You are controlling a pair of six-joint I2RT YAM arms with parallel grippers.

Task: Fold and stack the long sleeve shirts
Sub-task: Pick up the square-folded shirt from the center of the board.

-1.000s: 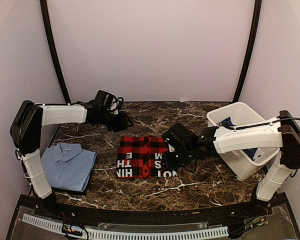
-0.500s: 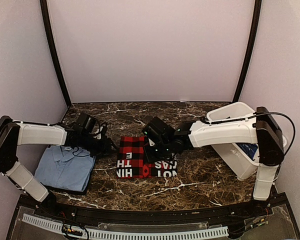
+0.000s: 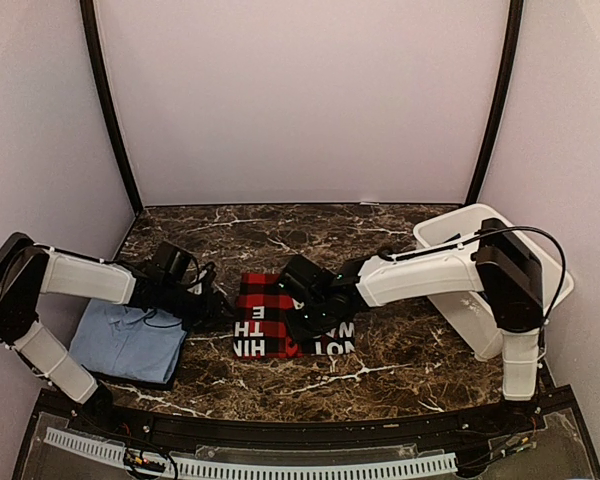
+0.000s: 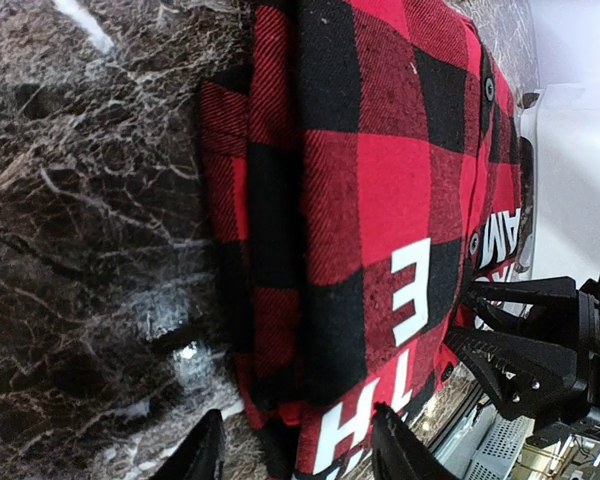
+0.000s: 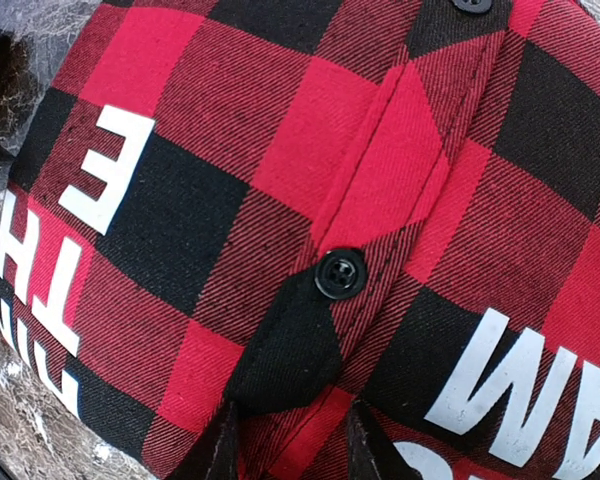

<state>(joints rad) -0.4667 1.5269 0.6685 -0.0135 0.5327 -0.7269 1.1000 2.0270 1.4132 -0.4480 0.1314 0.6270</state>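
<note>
Flannel shirt partly hidden under right claw; lettering cut off (unreadable)

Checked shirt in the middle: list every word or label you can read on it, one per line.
"TH E": white letters with a gap, on the checked shirt.
"AM": white, same shirt, cut off by a fold.
"HIN": white, lower row in the top view.
Letters at the row's right end: too blurred to read.
No other lettering shows.

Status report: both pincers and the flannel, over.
Left pincer open at left edge of checked flannel shirt. Right pincer open, over its middle. Light blue shirt folded, at left. Nothing blocking.
</note>
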